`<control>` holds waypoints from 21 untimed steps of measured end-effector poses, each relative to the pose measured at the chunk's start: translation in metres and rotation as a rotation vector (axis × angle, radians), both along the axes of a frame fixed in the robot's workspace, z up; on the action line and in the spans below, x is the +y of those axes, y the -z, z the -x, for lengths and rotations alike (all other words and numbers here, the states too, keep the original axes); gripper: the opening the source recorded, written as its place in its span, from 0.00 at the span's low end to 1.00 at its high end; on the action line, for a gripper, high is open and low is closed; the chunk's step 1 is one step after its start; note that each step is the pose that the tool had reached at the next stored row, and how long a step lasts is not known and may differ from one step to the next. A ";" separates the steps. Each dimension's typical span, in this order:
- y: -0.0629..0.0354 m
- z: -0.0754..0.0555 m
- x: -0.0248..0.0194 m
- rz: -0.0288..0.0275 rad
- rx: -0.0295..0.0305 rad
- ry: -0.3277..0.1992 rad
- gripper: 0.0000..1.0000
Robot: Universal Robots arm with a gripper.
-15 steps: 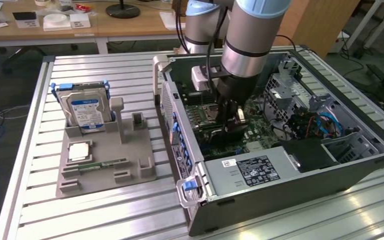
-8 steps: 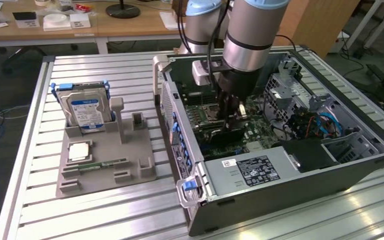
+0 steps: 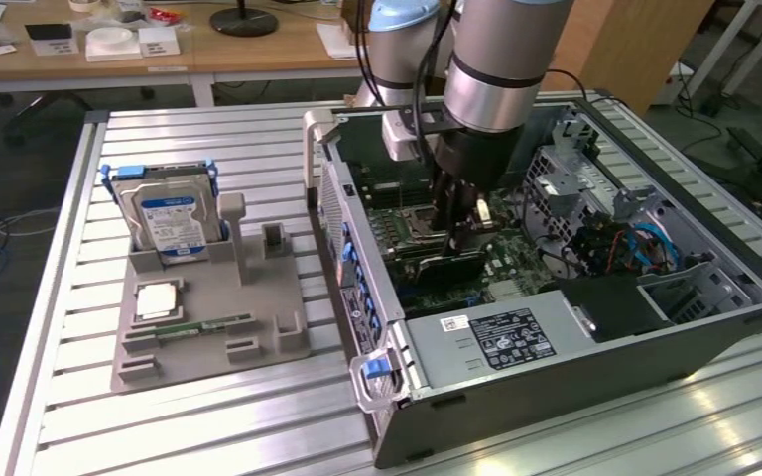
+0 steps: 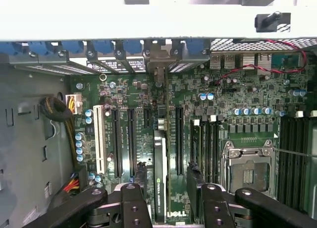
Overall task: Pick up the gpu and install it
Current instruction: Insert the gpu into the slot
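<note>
The gpu (image 4: 159, 178) stands on edge in a motherboard slot, seen as a narrow dark strip with its bracket end towards the case's rear wall. My gripper (image 4: 168, 174) is open and straddles the card. One finger (image 4: 141, 174) stands on each side, with a gap between each finger and the card. In the exterior view the gripper (image 3: 467, 243) reaches straight down into the open computer case (image 3: 368, 297), just above the dark card (image 3: 441, 270).
On the exterior view's left, a grey fixture (image 3: 269, 337) holds a hard drive (image 3: 170, 223), a processor chip (image 3: 156, 297) and a memory stick (image 3: 202, 325). Inside the case are free slots (image 4: 121, 139), the processor socket (image 4: 247, 171), the power supply (image 3: 507, 337) and cables (image 3: 619, 248).
</note>
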State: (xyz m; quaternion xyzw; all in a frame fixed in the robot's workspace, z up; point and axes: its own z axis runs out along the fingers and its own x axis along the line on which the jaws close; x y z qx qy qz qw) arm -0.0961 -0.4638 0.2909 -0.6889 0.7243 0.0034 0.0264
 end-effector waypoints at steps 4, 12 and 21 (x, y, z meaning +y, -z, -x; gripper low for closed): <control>-0.0001 0.000 0.0000 0.0001 0.0000 0.000 0.45; -0.0109 0.000 0.0000 0.0023 0.0000 0.000 0.45; -0.0156 0.000 0.0000 0.0038 0.0000 0.000 0.45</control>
